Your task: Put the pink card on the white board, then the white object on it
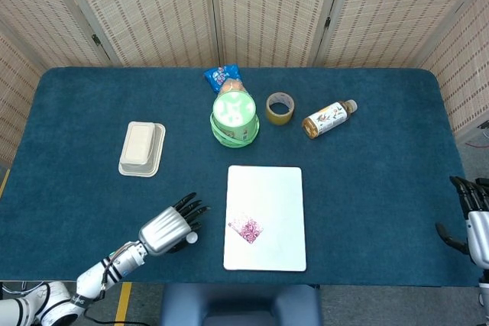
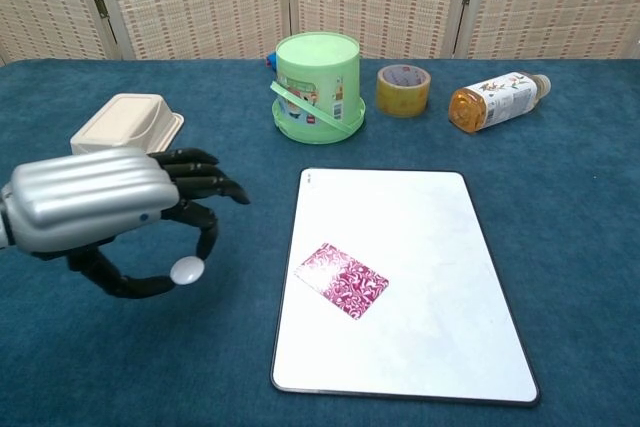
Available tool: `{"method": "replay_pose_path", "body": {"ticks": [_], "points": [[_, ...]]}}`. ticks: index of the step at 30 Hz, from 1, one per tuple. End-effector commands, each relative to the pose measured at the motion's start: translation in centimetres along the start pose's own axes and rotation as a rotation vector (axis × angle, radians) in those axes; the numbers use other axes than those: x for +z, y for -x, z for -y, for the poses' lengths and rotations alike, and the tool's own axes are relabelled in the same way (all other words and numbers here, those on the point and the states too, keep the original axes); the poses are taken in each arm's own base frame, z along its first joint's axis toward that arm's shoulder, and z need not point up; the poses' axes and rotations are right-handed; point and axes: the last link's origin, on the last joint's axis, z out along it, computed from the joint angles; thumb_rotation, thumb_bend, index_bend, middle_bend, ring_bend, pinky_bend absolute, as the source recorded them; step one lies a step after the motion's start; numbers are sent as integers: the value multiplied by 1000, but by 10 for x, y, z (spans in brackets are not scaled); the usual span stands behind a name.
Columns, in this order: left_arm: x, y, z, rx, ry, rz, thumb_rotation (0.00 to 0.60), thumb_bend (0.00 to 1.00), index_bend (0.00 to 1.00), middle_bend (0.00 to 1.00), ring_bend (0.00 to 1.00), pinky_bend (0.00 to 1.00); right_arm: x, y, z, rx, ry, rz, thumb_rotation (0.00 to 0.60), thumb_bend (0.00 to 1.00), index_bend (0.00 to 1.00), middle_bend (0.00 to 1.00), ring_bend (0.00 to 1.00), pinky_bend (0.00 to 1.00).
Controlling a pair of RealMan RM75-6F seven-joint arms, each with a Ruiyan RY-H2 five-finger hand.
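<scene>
The pink patterned card point(image 1: 246, 229) point(image 2: 341, 280) lies flat on the lower left part of the white board point(image 1: 269, 186) point(image 2: 405, 212). My left hand point(image 1: 170, 228) point(image 2: 96, 202) hovers over the blue table just left of the board. It pinches a small round white object point(image 1: 191, 238) point(image 2: 187, 269) at its thumb tip, with the other fingers pointing toward the board. My right hand point(image 1: 472, 217) hovers at the table's far right edge with its fingers apart, holding nothing; the chest view does not show it.
A cream lidded box point(image 1: 141, 148) point(image 2: 124, 129) sits at the left. Behind the board stand a green bucket point(image 1: 234, 117) point(image 2: 317, 86), a tape roll point(image 1: 280, 108) point(image 2: 403, 89), a lying bottle point(image 1: 328, 118) point(image 2: 497, 100) and a blue snack pack point(image 1: 221, 76).
</scene>
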Motion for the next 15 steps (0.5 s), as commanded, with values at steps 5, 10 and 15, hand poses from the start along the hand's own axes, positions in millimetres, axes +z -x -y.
{"method": "replay_pose_path", "body": {"ticks": [5, 10, 15], "points": [[54, -18, -22, 1, 91, -24, 600, 428, 483, 157, 126, 0, -2, -1, -2, -2, 11, -1, 600, 292, 71, 130, 117, 109], [85, -20, -33, 27, 119, -24, 600, 428, 480, 159, 126, 0, -4, -3, -4, -5, 22, -5, 600, 292, 71, 130, 116, 108], [109, -19, -39, 21, 113, -3, 600, 428, 473, 160, 126, 0, -3, -3, -4, -5, 24, -3, 600, 292, 71, 130, 117, 108]]}}
